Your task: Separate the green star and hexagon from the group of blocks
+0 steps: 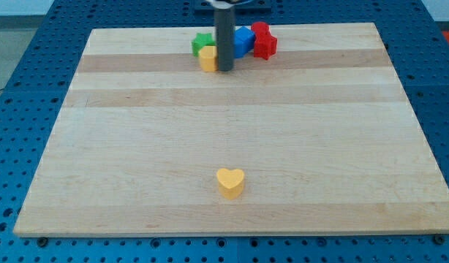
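Nearest the view's bottom edge lies the yellow heart block (230, 182), alone on the desk (137, 146) and well apart from everything else. It plays no part in the task.

Task status: not yet accomplished, by my judgement. At the view's top, the green star (202, 42) sits in a tight cluster, touching or just beside the yellow block (208, 58), presumably the hexagon, though its outline is partly hidden. My tip (225, 69) stands just to the right of the yellow block, between it and the blue block (243, 41). Two red blocks (263, 41) close the cluster on the view's right; their shapes cannot be resolved.

Remaining work: move the green and yellow pair toward the view's left, away from the blue and red pieces.

No pincer is fitted; the arm ends in a plain dark rod, so no open or closed state applies.

Materials: the desk is pale, banded wood with a smooth finish; blocks appear solid, matte and evenly coloured. Surrounding surface is blue perforated board (20, 88).
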Controlling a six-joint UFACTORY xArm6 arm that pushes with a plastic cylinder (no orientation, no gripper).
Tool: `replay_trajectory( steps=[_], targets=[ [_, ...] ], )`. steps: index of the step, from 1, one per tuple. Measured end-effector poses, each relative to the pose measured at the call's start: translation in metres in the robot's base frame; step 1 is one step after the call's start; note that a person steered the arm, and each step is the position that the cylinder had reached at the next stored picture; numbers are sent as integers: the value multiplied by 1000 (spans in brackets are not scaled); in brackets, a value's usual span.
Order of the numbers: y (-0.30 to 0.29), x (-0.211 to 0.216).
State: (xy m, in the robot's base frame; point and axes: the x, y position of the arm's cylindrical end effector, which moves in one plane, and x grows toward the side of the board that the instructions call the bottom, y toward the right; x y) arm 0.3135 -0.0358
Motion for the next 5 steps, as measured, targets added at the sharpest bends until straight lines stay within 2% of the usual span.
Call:
replay_trajectory(
  steps=[1, 2, 3, 4, 5],
  targets=[
    [-11, 23],
    [-69, 30],
    [-150, 11],
    [-160, -61],
    [-106, -122]
  ],
)
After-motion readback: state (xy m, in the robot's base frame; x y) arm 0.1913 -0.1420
